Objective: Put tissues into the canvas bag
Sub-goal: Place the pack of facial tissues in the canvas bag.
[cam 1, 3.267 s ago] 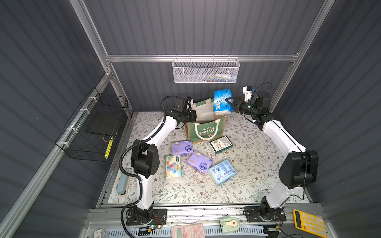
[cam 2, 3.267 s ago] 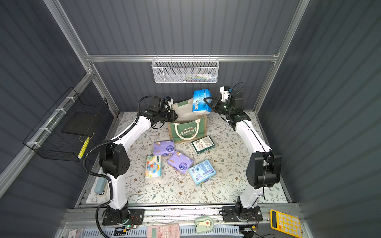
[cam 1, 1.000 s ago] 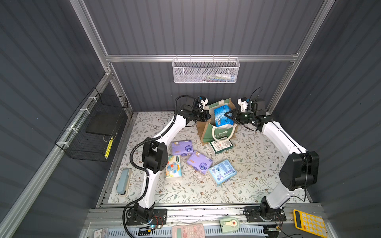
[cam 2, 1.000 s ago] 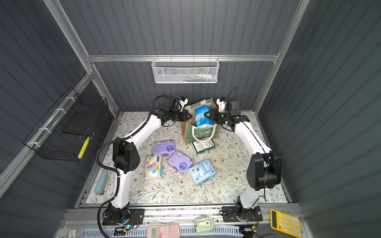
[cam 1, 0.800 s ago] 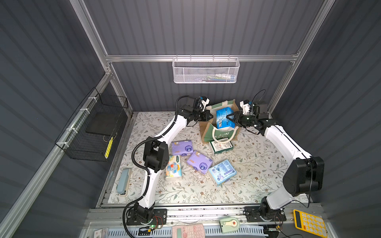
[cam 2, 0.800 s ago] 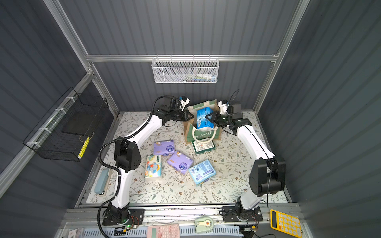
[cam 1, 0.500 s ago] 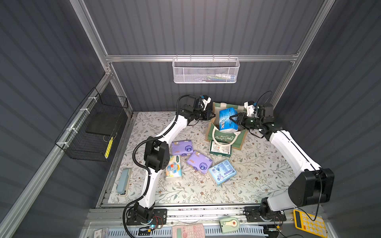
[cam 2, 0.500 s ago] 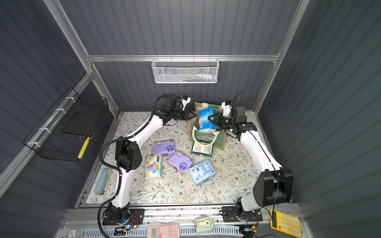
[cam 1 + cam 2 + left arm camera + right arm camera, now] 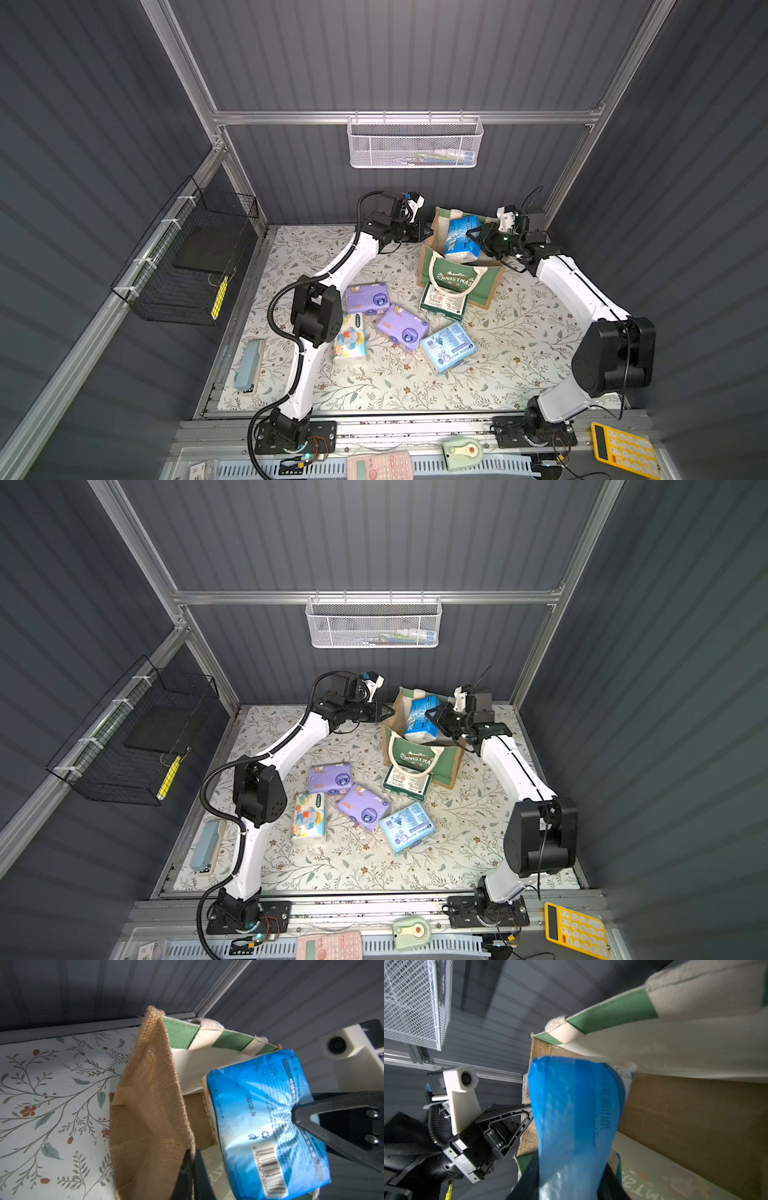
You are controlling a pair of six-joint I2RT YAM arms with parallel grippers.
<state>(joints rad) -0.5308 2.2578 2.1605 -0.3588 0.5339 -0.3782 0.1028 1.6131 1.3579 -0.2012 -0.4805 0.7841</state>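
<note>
The canvas bag [image 9: 455,278] [image 9: 419,760] stands at the back of the table, tipped toward the front with its mouth open. My left gripper [image 9: 426,232] [image 9: 192,1159] is shut on the rim of its burlap side [image 9: 149,1105]. My right gripper [image 9: 473,239] [image 9: 571,1178] holds a light blue tissue pack [image 9: 459,239] [image 9: 575,1115], which sits upright in the bag's mouth against the white lining [image 9: 675,1047]. On the table lie two purple packs [image 9: 368,297] [image 9: 402,326], a cartoon pack [image 9: 349,340], another light blue pack [image 9: 448,347] and a dark green-and-white pack [image 9: 441,301] under the bag's front edge.
A white mesh basket [image 9: 415,143] hangs on the back wall above the bag. A black wire basket [image 9: 187,262] hangs on the left wall. A grey-blue case [image 9: 249,365] lies at the table's left edge. Pink [image 9: 380,465] and yellow [image 9: 623,451] calculators rest on the front rail.
The bag has shifted right and tipped toward the front, held by the left gripper. The right gripper has moved down with the blue pack, which is now in the bag's mouth.
</note>
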